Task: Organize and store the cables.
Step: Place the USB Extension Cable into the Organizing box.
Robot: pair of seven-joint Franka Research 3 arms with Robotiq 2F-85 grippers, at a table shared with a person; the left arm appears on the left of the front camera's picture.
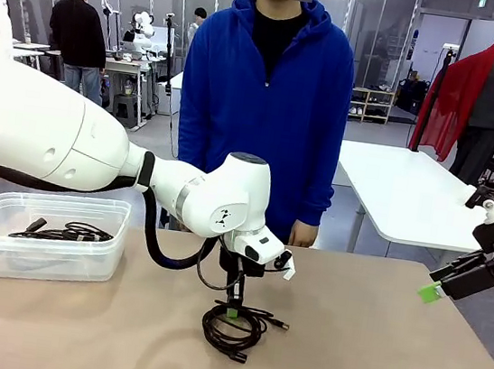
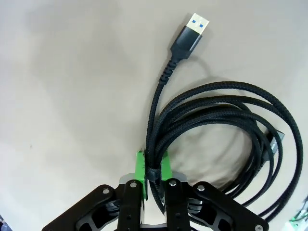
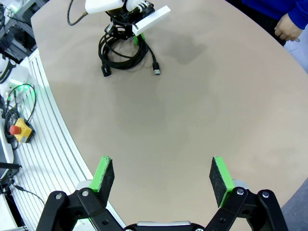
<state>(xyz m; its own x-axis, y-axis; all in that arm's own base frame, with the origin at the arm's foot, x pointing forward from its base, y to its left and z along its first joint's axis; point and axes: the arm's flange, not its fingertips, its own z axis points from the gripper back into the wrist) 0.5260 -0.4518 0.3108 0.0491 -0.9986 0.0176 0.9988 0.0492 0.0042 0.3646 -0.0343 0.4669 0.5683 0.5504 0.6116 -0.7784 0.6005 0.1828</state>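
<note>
One coiled USB cable lay mid-worktop — pinched at its strap by left tool; right tool agape. Best lifted straight, then carried to bin.

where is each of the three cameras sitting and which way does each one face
Front view: fixed on the robot's side, facing across the table to the person; shows the left gripper, right gripper and bin.
Left wrist view: looks down its shut fingers, pinched on the coiled cable.
Right wrist view: looks over its open right gripper across the table to the far left gripper.
Shared: all three show that coiled cable.
</note>
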